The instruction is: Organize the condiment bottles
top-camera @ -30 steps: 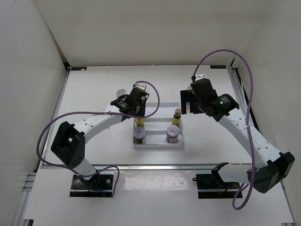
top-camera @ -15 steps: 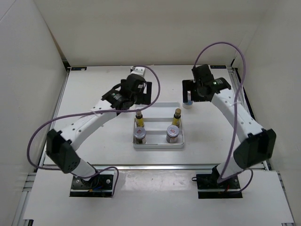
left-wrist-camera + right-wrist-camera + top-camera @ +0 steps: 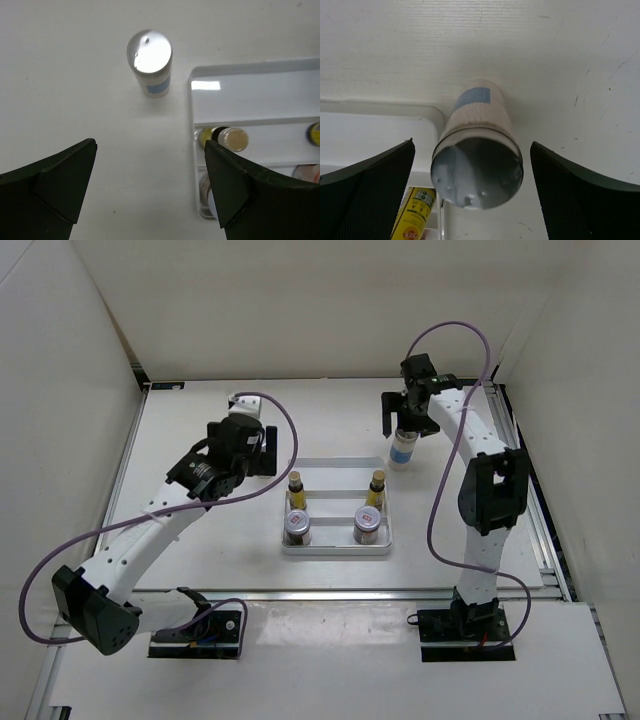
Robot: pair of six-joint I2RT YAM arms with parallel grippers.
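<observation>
The white tray point(image 3: 335, 548) holds two tiny yellow bottles point(image 3: 296, 485) point(image 3: 377, 483) and two silver-lidded jars point(image 3: 297, 527) point(image 3: 366, 525). A tall white bottle point(image 3: 402, 451) with a blue band stands upright on the table off the tray's far right corner. My right gripper point(image 3: 403, 420) hovers over it, open. In the right wrist view the right gripper point(image 3: 472, 145) flanks this bottle point(image 3: 480, 115) with gaps on both sides. In the left wrist view my left gripper point(image 3: 150, 145) is open and empty, and a second white bottle point(image 3: 150, 62) stands upright left of the tray point(image 3: 250, 95). The arm hides that bottle from above.
White walls close in the table at the left, back and right. Purple cables loop from both arms. My left gripper point(image 3: 258, 452) hangs just left of the tray's far left corner. The near yellow bottle point(image 3: 415, 212) shows under the right wrist.
My left gripper has left the tray's far left corner, swung left and stands open. My right gripper has moved toward the back wall, uncovering the right white bottle.
</observation>
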